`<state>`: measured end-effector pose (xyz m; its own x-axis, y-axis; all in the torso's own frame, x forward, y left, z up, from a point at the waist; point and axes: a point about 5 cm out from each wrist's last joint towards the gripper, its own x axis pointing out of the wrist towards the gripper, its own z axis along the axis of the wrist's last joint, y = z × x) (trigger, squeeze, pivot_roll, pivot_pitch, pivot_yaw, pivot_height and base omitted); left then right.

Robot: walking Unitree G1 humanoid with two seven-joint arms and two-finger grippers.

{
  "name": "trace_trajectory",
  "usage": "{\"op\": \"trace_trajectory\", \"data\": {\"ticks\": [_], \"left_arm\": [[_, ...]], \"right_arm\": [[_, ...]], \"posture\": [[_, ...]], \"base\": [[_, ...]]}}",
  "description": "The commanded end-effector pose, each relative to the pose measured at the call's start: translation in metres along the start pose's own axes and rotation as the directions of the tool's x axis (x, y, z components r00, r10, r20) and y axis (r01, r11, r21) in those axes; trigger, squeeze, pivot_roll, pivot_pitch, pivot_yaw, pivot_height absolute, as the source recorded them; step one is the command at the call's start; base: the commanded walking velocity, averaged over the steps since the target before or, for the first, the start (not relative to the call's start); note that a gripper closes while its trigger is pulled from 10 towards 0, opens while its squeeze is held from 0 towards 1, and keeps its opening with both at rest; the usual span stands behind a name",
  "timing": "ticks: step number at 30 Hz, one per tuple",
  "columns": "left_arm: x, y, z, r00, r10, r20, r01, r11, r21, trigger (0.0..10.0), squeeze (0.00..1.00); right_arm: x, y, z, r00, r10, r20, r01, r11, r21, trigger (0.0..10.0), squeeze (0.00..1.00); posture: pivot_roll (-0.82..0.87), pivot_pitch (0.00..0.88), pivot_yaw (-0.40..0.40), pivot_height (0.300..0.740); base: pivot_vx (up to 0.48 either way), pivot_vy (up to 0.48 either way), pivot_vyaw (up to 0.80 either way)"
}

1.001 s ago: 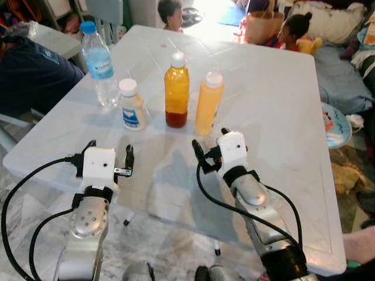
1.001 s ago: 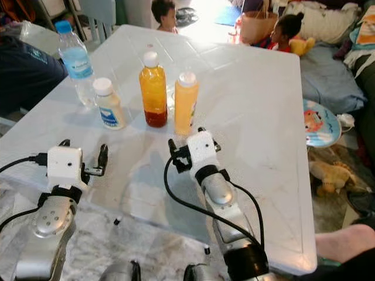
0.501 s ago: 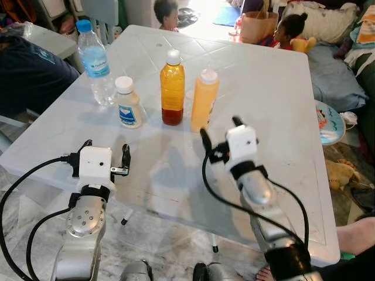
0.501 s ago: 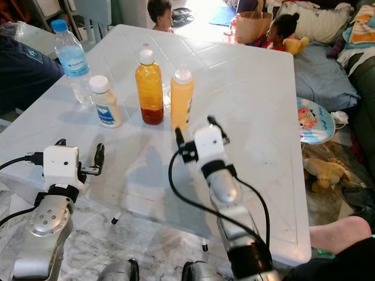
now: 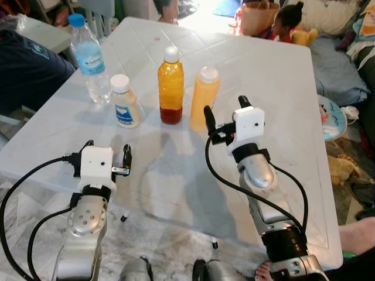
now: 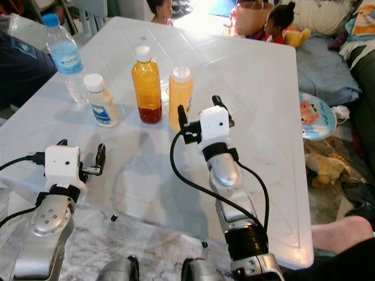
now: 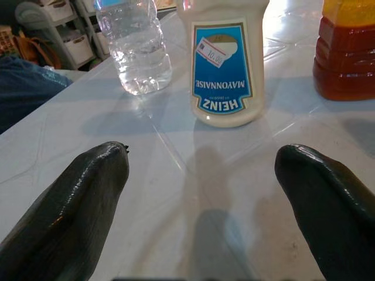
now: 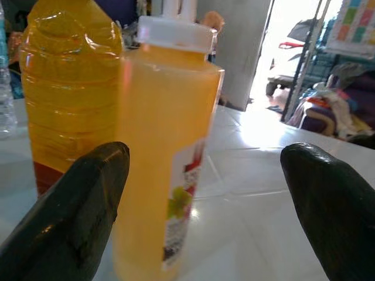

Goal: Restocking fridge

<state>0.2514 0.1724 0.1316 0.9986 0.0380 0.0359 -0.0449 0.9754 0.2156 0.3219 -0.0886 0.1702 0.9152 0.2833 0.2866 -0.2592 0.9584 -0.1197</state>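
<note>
right end effector (image 5: 225,113) raised forward, fingers spread; left end effector (image 5: 109,156) held low, fingers apart.

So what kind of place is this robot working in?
Probably a lived-in family home: a white table with a mayonnaise jar and drink bottles, children sitting on the floor beyond, a stuffed toy lying nearby.

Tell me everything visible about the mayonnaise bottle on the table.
The mayonnaise bottle is a small, squat, cream-coloured bottle, plastic by the look of it, with a white screw cap and a blue Heinz label bearing a price sticker. It stands upright and closed on the white table, between the water bottle and the amber bottle, touching neither. The left gripper, fingers open, sits in front of it, apart.
</note>
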Motion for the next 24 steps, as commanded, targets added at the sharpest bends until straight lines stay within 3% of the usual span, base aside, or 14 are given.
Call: {"op": "trace_trajectory", "data": {"ticks": [1, 8, 17, 24], "left_arm": [[-0.001, -0.001, 0.001, 1.0, 0.001, -0.001, -0.001, 1.0, 0.002, 10.0, 0.0], [-0.001, -0.003, 0.001, 1.0, 0.001, -0.001, -0.001, 1.0, 0.001, 10.0, 0.0], [-0.001, -0.004, 0.0, 1.0, -0.008, -0.005, 0.008, 1.0, 0.004, 10.0, 0.0], [-0.001, -0.007, 0.001, 1.0, -0.017, -0.005, 0.017, 1.0, 0.005, 10.0, 0.0]], "right_arm": [[0.003, 0.002, 0.0, 1.0, 0.024, -0.002, -0.024, 0.999, 0.028, 10.0, 0.0], [0.013, 0.003, 0.003, 0.999, 0.053, 0.008, -0.053, 0.998, 0.03, 10.0, 0.0], [0.025, -0.012, 0.003, 0.999, 0.034, -0.001, -0.034, 0.999, -0.016, 10.0, 0.0], [0.036, -0.015, 0.005, 0.998, 0.059, -0.003, -0.059, 0.998, -0.025, 10.0, 0.0]], "posture": [[0.09, 0.195, -0.047, 0.74], [0.1, 0.195, -0.05, 0.74], [0.1, 0.194, -0.049, 0.74], [0.11, 0.197, -0.054, 0.74]], "base": [[0.0, 0.0, 0.0], [0.0, 0.0, 0.0], [0.0, 0.0, 0.0], [0.0, 0.0, 0.0]]}}
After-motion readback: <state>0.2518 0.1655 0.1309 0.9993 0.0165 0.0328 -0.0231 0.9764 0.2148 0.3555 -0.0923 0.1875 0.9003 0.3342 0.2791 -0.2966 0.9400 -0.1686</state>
